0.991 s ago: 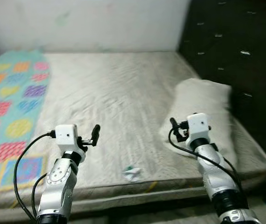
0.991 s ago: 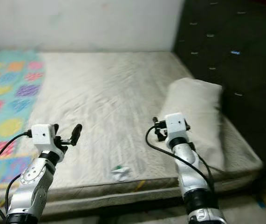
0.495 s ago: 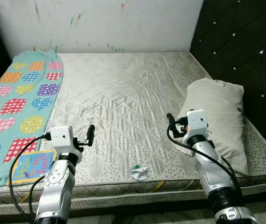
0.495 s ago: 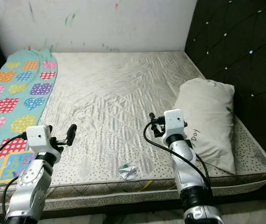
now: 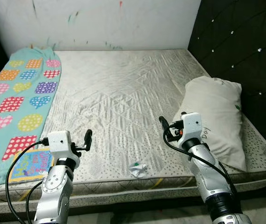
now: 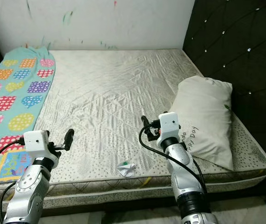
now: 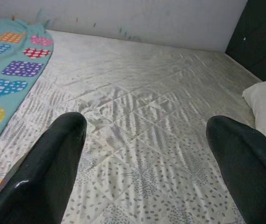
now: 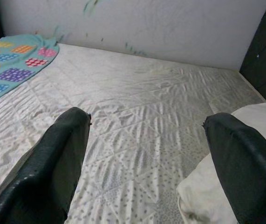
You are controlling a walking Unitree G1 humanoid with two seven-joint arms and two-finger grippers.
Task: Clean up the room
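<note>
Ahead, bare mattress (image 5: 123,93), pillow (image 5: 216,116), patterned blanket (image 5: 16,98).

Two silver arms, white wrist blocks, looping black cables, black jaws.

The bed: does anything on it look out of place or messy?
Yes. A crumpled paper scrap lies on the bare mattress near its front edge, like litter. Scribbles mark the wall behind.

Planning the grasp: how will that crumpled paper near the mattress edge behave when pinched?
The paper looks small and crumpled, so probably very light and easily crushed. It lies loose on the mattress, so a nudge would likely slide it. The left gripper stands open.
</note>
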